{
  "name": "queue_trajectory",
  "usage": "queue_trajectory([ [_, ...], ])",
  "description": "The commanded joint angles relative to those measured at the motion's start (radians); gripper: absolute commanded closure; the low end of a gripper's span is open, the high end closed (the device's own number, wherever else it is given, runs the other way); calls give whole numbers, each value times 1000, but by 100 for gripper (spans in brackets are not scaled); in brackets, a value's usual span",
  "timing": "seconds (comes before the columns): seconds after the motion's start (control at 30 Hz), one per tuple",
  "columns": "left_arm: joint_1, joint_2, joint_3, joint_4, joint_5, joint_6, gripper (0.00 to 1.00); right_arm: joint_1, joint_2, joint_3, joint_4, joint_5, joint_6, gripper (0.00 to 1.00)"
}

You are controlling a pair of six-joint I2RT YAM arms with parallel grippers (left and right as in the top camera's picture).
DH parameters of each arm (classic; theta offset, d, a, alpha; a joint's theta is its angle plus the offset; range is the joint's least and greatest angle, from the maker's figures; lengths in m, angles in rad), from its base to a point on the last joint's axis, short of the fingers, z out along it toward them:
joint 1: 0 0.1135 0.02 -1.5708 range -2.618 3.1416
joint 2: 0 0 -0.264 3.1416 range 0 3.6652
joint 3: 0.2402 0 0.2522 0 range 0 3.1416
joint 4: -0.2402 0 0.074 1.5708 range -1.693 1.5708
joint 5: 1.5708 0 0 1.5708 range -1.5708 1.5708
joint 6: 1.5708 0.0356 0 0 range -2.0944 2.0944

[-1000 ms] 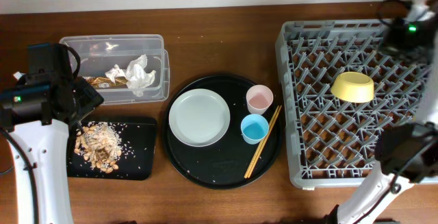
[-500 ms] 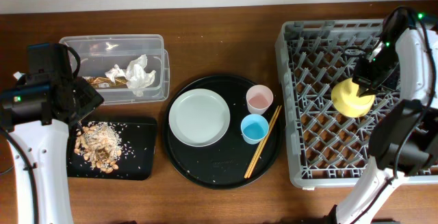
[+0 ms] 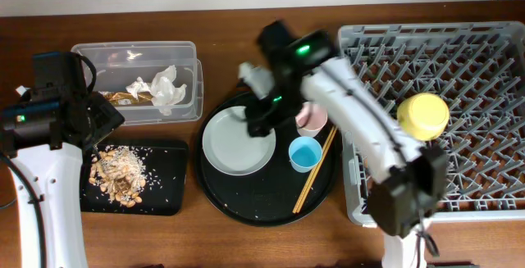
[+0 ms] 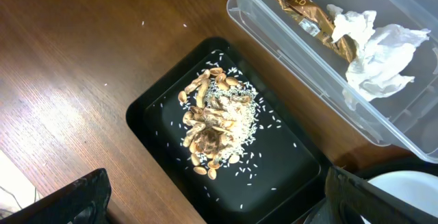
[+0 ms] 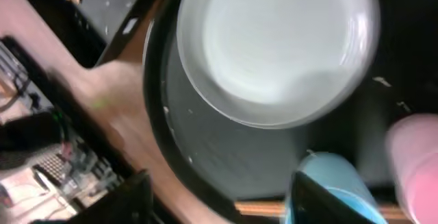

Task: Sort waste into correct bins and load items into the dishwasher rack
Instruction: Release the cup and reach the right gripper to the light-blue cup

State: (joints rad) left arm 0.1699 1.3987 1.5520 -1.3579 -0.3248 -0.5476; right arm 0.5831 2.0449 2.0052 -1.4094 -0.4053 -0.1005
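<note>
Brown wooden table [image 3: 246, 243] under me. Biggest thing on it is the grey rack [image 3: 484, 161] on the right, and the yellow bowl [image 3: 422, 116] sits in it near the middle, well apart from both my grippers.

In the centre, the round tray [image 3: 262, 206] carries the plate [image 3: 239, 140] on its left half. The pink cup [image 3: 312, 119] is at the upper right, with the blue cup [image 3: 305, 153] just below it. The chopsticks [image 3: 316, 170] lie slantwise along the right side, beside the blue cup.

My right arm [image 3: 361, 112] stretches across from the rack side. My right gripper [image 5: 219, 207] hangs over the plate's edge, fingers spread and nothing between them. The wrist view is blurred.

At back left, the clear box [image 3: 135, 48] holds the tissue [image 3: 164, 88] with the wrapper [image 3: 123, 97] beside it. In front of it is the black tray [image 3: 168, 178], with scraps [image 3: 119, 174] piled toward its left end and crumbs scattered around. My left gripper [image 4: 219, 210] hovers over that tray, fingers wide apart, empty.
</note>
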Motion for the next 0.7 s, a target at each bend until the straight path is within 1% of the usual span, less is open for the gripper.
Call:
queue_trajectory([
  [0.0,3,-11,5,2,-3,-13,0,139,82,-7,49,71,34,39],
  [0.07,3,-11,5,2,-3,-13,1,204,137,-7,87,89,88,42],
  [0.1,3,-11,5,2,-3,-13,0,235,169,-7,101,95,88,43],
  [0.13,3,-11,5,2,-3,-13,0,262,196,-7,105,143,106,46],
  [0.17,3,-11,5,2,-3,-13,0,281,212,-7,105,230,179,47],
  [0.27,3,-11,5,2,-3,-13,0,296,206,-2,101,378,322,47],
  [0.3,3,-11,5,2,-3,-13,0,290,191,5,93,405,339,47],
  [0.33,3,-11,5,2,-3,-13,0,283,177,17,72,439,356,46],
  [0.37,3,-11,5,2,-3,-13,0,264,156,47,13,520,404,42],
  [0.4,3,-11,5,2,-3,-13,0,242,141,76,-47,587,442,41],
  [0.47,3,-11,5,2,-3,-13,1,191,111,109,-151,659,504,41],
  [0.57,3,-11,5,2,-3,-13,0,76,74,112,-266,647,527,41],
  [0.6,3,-11,5,2,-3,-13,0,46,75,108,-271,622,524,42],
  [0.67,3,-11,5,2,-3,-13,1,-9,76,80,-263,569,524,50],
])
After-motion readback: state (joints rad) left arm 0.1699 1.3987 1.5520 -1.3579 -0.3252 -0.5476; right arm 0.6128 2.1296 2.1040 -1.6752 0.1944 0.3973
